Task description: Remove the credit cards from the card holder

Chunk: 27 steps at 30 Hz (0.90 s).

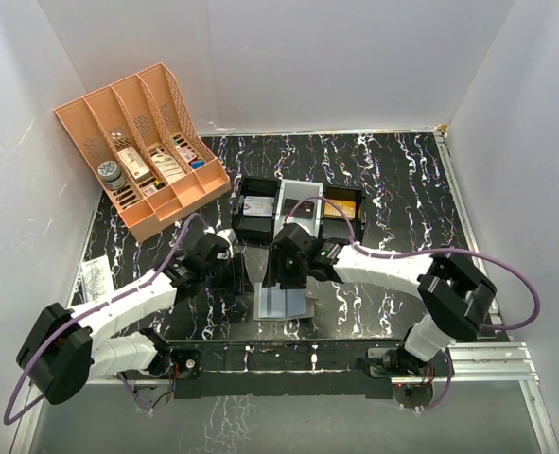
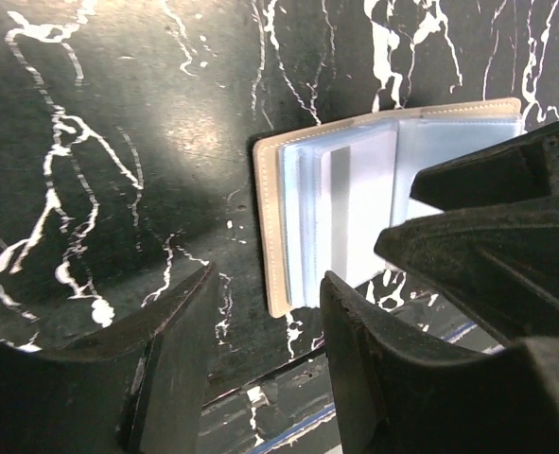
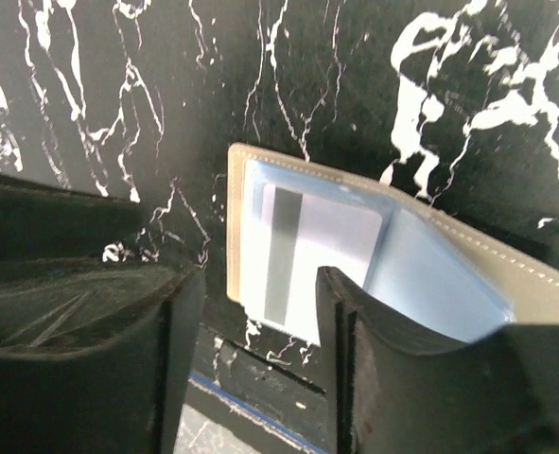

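Observation:
The card holder [image 1: 281,305] lies open on the black marbled table near the front edge, with a beige rim and pale blue slots. It shows in the left wrist view [image 2: 271,218] and the right wrist view [image 3: 430,274]. A white card with a grey stripe [image 3: 331,241] sits in its left slot and also shows in the left wrist view [image 2: 359,203]. My right gripper [image 3: 258,322] is open over the holder's far edge, one finger [image 3: 374,340] above the card [image 1: 288,279]. My left gripper [image 2: 265,326] is open and empty just left of the holder [image 1: 232,274].
A black three-compartment tray [image 1: 281,187] stands behind the holder, with an orange card [image 1: 341,206] in its right compartment and a pale card [image 1: 255,204] in its left. An orange lattice organiser [image 1: 118,104] with small items stands at the back left. The two grippers are close together.

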Available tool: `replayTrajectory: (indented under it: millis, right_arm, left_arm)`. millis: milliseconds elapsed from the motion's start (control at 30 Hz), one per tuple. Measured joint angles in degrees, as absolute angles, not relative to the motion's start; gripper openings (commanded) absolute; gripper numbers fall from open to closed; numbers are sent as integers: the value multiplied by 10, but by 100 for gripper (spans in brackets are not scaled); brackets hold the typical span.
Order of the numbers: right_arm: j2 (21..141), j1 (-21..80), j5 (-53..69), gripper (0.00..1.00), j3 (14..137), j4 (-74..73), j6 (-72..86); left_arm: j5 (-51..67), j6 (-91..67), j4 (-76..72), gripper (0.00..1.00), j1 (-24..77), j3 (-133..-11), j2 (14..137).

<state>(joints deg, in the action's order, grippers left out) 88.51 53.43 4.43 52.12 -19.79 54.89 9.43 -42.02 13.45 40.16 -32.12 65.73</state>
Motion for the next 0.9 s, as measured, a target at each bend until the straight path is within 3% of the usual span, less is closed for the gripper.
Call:
replayTrajectory:
  millis: [367,700,900]
  right_arm:
    - [957,570,-55,61,595,-305,530]
    - [966,574,-50,73,581,-280,546]
    - [964,574,-55,69,579,-277,552]
  left_arm:
    - [22,-438,188,46,402,-321,588]
    - [17,-448,199,46,402,-321,582]
    - [17,-452,199,46,402,-321,577]
